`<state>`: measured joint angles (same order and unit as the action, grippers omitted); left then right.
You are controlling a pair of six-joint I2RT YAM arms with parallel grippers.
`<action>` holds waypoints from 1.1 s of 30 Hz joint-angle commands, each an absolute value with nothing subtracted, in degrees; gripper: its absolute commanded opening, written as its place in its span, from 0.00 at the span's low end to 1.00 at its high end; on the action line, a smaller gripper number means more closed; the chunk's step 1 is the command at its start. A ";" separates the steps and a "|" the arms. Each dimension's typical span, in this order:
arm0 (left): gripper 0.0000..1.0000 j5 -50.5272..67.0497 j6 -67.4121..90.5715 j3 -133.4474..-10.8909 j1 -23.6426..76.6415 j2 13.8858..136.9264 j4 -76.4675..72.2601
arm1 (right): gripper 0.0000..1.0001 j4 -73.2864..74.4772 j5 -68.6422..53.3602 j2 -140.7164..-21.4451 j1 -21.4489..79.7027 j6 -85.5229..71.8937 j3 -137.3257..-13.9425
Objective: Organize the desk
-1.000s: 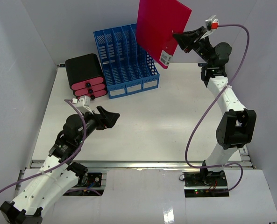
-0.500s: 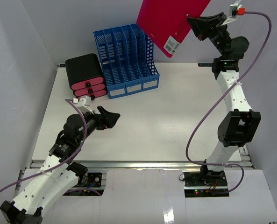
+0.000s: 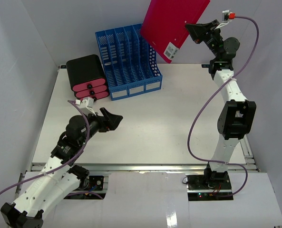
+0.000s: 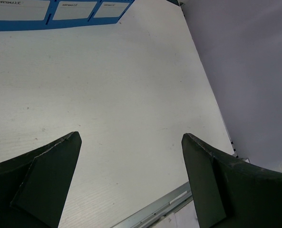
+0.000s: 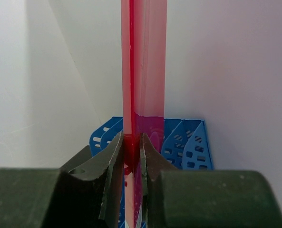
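Note:
The desk [image 3: 145, 123] is a wide white tabletop with a silver rail along its front. High over its back right part, my right gripper [image 3: 189, 29] is shut on a pink-red folder [image 3: 174, 23], held edge-on [image 5: 143, 71] in the right wrist view, between both fingers [image 5: 113, 164]. The folder hangs tilted just above and to the right of a blue file rack [image 3: 129, 61], whose slots [image 5: 186, 142] show behind the folder. My left gripper [image 3: 113, 118] stands open well above the desk's left half, its fingers [image 4: 45, 175] wide apart with only bare tabletop [image 4: 131, 118] between them.
A black case with pink drawers [image 3: 87, 77] stands left of the blue rack at the back left. White walls [image 3: 17, 71] enclose the desk on three sides. The rack's labelled front [image 4: 60, 12] shows at the top of the left wrist view.
The right arm has swung the folder about: up and right half a second ago, now back a little to the left and lower, nearer the rack. The left arm has stayed put.

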<state>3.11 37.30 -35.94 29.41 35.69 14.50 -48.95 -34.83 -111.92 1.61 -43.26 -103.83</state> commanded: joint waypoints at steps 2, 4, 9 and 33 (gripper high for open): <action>0.98 3.52 36.44 -38.00 29.21 36.41 13.54 | 0.08 -52.38 -32.55 -111.48 1.58 -40.17 -104.83; 0.98 3.44 36.47 -37.90 29.18 36.47 13.54 | 0.08 -52.16 -32.52 -111.66 1.73 -39.61 -104.62; 0.98 3.26 36.04 -37.88 29.18 36.57 13.54 | 0.08 -49.89 -32.79 -111.70 4.71 -34.90 -103.87; 0.98 3.70 36.74 -35.08 29.18 33.93 14.66 | 0.08 -43.19 -30.18 -115.70 16.09 -10.92 -102.26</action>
